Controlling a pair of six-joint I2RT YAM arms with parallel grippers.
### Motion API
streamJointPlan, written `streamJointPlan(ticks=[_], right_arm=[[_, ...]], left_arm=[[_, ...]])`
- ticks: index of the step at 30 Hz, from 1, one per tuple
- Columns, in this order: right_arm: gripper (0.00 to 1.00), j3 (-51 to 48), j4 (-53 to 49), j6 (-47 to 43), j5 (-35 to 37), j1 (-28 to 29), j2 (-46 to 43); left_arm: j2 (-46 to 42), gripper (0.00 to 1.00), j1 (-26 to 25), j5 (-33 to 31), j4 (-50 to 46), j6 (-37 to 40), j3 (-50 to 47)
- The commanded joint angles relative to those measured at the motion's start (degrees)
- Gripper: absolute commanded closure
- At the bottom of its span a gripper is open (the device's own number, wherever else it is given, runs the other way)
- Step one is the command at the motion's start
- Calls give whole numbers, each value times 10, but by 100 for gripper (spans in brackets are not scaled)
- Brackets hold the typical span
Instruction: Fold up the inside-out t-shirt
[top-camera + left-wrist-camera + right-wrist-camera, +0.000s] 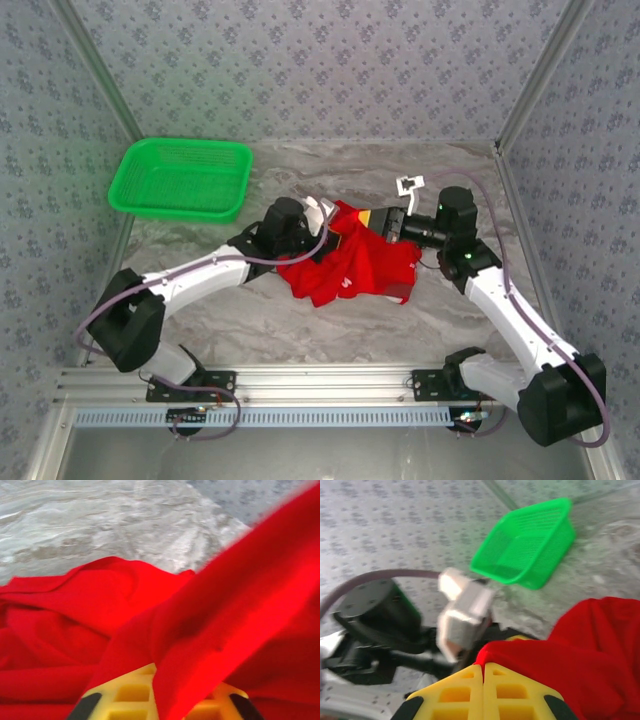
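1. The grey marbled worktop carries everything, and there is bare surface on the near side of the cloth to lay it out.
2. The bright red soft cloth inside-out t-shirt lies in a crumpled heap near the middle of the worktop, between my two arms. I judge that no fold has been made, and I cannot pick out hem, sleeves or collar.
3. The green plastic mesh basket sits at the far left, well apart from the t-shirt, so I see no hazard there.
4. The left pincer is pressed together on a ridge of red cloth that runs between its yellow fingers, at the heap's upper left. It may have caught several layers, and a lift would then drag the whole bundle instead of opening it.
5. The right pincer has its fingers pressed together, and it seems to nip the cloth edge at its very tips, at the upper right. So shallow a hold could slip if I pull the arms apart sharply.
6. The two wrists are near each other, so a careless swing could knock them together.
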Motion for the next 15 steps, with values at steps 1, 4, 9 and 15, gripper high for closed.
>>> streamJointPlan(ticks=[1, 4, 9, 15], right_arm=[[100, 44, -162, -121, 155, 10, -17], [100, 48, -201, -170, 239, 30, -15], [93, 53, -208, -192, 264, 49, -15], [80, 75, -270, -240, 260, 58, -38]], left_arm=[[-67, 100, 7, 150, 40, -18, -11], [-112, 100, 7, 220, 70, -53, -36], [-150, 100, 10, 242, 105, -99, -64], [-159, 100, 22, 240, 97, -106, -71]])
